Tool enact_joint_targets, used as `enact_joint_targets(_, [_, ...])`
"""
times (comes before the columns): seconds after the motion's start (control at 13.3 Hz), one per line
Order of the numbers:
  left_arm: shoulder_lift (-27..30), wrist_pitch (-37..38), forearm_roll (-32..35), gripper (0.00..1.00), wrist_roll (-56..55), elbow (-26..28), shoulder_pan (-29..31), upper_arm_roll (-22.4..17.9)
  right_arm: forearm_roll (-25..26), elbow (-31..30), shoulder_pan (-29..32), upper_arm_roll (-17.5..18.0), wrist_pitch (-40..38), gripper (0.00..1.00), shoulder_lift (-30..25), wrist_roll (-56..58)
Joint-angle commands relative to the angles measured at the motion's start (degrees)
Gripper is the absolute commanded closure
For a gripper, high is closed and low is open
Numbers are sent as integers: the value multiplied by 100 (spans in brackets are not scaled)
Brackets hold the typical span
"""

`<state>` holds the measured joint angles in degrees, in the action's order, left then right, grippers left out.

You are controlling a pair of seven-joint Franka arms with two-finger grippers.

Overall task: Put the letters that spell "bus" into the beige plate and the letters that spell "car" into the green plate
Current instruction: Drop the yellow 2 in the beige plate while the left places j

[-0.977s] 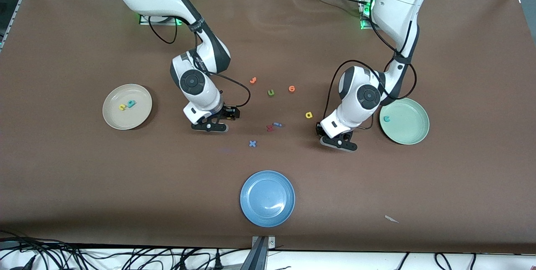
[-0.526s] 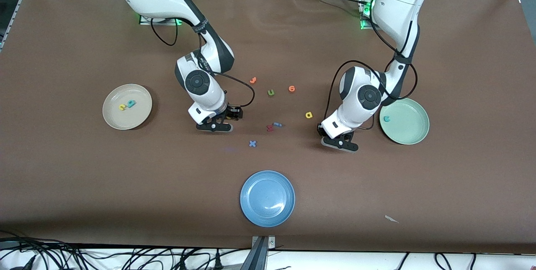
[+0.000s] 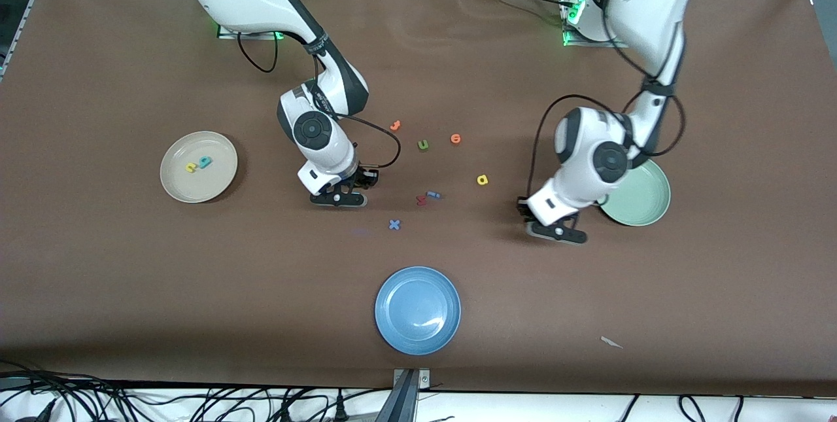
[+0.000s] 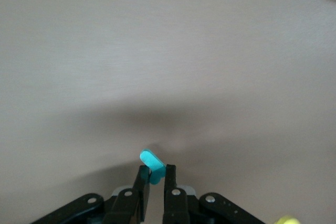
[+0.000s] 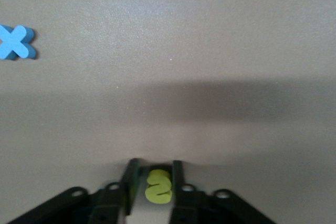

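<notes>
Left gripper (image 4: 154, 178) clamped on a teal letter (image 4: 151, 165), up over bare table (image 3: 654, 291) by the green plate (image 3: 644, 196); arm has swung from the letter cluster toward that plate and now covers the plate's rim and the teal "c" seen earlier. Right gripper (image 5: 153, 179) low at the table, fingers just pulled in around the yellow "s" (image 5: 158, 187); a second ago they were wide. Beige plate (image 3: 176, 180) holds "u" (image 3: 191, 167) and "b" (image 3: 205, 161). Yellow "a" (image 3: 482, 179) loose on the table, between both grippers. Plenty of open table around each plate. Which teal letter it is: can't tell, mostly hidden by the fingers.
</notes>
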<state>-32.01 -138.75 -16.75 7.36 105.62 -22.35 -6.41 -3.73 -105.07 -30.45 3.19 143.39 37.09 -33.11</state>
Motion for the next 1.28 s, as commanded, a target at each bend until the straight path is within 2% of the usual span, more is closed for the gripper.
enact_joint_targets(0.0, [597, 419, 417, 100, 790, 379, 564, 44, -75, 127, -32, 15, -4, 83, 88, -11])
enact_joint_targets(0.15, [888, 419, 723, 100, 1353, 861, 880, 44, -75, 170, -14, 7, -135, 85, 35, 15])
enact_joint_targets(0.3, [1186, 419, 1329, 100, 1539, 1301, 1214, 44, -66, 572, 38, -116, -1096, 85, -201, 77])
enact_joint_targets(0.45, [1381, 393, 1638, 100, 1627, 1654, 1417, 44, -58, 1100, 65, -388, -2546, 85, -421, 191])
enact_joint_targets(0.6, [1399, 349, 1972, 100, 2091, 1646, 1654, 44, -66, 1103, 65, -852, -3288, 85, -746, 960])
enact_joint_targets(0.68, [1399, 340, 1974, 96, 2189, 1646, 1759, 44, -66, 1094, 74, -1107, -3674, 85, -869, 1400])
enact_joint_targets(0.75, [1390, 340, 1982, 80, 2190, 1646, 1804, 44, -66, 1059, 65, -1379, -3965, 85, -931, 1769])
enact_joint_targets(0.83, [1381, 340, 1982, 53, 2190, 1637, 1804, 44, -66, 919, 74, -1669, -4064, 85, -1002, 2165])
enact_joint_targets(0.9, [1381, 340, 1974, 35, 2182, 1628, 1804, 52, -75, 665, 83, -1951, -4047, 85, -1037, 2647])
enact_joint_targets(1.05, [1390, 340, 1895, 28, 2094, 1637, 1752, 70, -75, 33, 83, -2364, -3750, 84, -1134, 3395])
enact_joint_targets(1.2, [1399, 349, 1842, 26, 2041, 1646, 1725, 149, -75, -512, 83, -2699, -3381, 84, -1152, 3907])
